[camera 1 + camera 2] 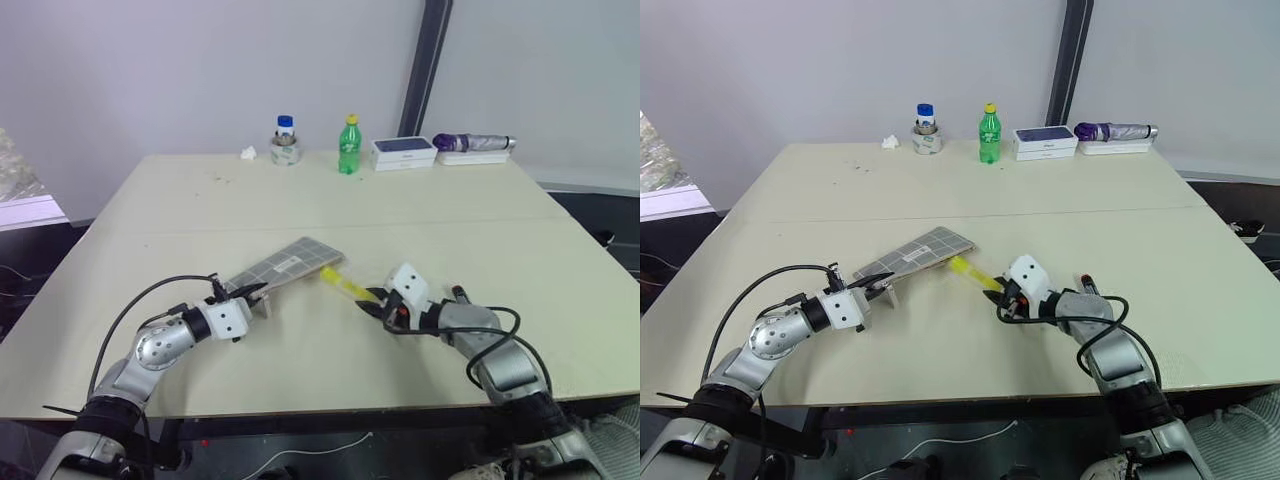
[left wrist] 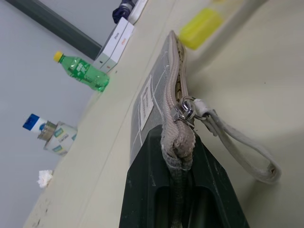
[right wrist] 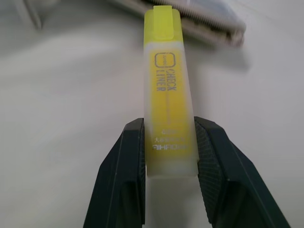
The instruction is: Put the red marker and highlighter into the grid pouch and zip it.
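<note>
The left hand (image 1: 262,294) pinches the grid pouch (image 1: 288,265) by its zipper end, lifting the mouth off the desk (image 1: 300,200). The right hand (image 3: 169,142), clamped on the highlighter (image 3: 168,99), aims it at that opening.

Left arm (image 1: 160,348): rounded silver-grey metal shells with a silver-grey circular joint cover, ending in a white boxy wrist block. A thin black cable arches from the forearm up over to the wrist; black cable ties stick out near the shoulder.

Left gripper (image 1: 262,292): two black fingers, flat and matte, with moulded recesses on their inner faces.

Right arm (image 1: 500,358): same silver-grey shells and white wrist block, with black cables looping along the forearm.

Right gripper (image 1: 368,300): two black fingers with finely textured inner pads (image 3: 135,156) and smooth angled outer faces.
</note>
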### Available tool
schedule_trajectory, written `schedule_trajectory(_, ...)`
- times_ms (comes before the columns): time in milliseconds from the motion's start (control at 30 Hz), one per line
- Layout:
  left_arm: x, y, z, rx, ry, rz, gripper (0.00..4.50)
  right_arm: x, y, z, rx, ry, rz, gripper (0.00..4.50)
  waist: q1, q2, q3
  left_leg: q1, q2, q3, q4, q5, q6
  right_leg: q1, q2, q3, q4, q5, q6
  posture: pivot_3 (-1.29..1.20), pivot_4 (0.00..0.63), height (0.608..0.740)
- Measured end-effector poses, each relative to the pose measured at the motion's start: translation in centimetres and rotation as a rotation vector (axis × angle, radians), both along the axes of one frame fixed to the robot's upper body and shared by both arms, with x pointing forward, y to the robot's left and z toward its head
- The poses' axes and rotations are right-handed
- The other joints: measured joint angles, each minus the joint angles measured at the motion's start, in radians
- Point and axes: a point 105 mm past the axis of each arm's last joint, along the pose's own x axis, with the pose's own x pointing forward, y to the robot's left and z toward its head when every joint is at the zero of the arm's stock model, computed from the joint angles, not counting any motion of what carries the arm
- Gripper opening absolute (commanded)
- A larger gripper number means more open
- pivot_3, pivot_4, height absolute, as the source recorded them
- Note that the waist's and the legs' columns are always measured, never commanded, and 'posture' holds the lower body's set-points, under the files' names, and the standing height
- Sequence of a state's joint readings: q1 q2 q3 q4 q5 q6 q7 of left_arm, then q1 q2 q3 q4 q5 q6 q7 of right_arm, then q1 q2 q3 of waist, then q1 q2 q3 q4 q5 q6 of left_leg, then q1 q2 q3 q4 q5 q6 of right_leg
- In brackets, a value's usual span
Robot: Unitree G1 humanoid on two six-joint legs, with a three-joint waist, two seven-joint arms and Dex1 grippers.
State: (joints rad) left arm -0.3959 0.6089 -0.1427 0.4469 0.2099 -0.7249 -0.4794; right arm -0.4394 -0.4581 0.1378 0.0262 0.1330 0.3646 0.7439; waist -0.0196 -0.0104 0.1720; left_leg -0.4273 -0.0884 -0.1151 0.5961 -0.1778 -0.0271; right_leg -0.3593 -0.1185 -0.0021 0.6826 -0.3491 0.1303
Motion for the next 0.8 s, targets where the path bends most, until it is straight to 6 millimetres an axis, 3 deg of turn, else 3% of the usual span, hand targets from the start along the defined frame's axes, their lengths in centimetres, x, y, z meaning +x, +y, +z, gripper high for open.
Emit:
schedule_trajectory(200,-0.1,0.0,0.0,0.009,-0.001,-0.006,0.0,0.8,0.6,0.0,0.0,0.005,0.006,0.87,0.002,0.0,0.0,0.0,0.0,0.0,0.0,0.0,0.0,0.0,0.0,0.0,0.0,0.0,0.0,0.0,0.15,0.74)
schedule_trajectory(433,-0.3,-0.3,0.7,0.041,-0.018,-0.039,0.0,1.5,2.6,0.5,-0.06,-0.046,0.078,0.87,-0.001,0.0,0.0,0.0,0.0,0.0,0.0,0.0,0.0,-0.001,0.0,0.0,0.0,0.0,0.0,0.0,0.15,0.74)
schedule_trajectory(800,-1.4,-1.6,0.9,0.096,0.025,-0.189,0.0,0.8,6.6,2.0,-0.447,-0.325,0.403,0.87,-0.001,0.0,0.0,0.0,0.0,0.0,0.0,0.0,0.0,-0.004,0.0,0.0,0.0,0.0,0.0,0.0,0.15,0.74)
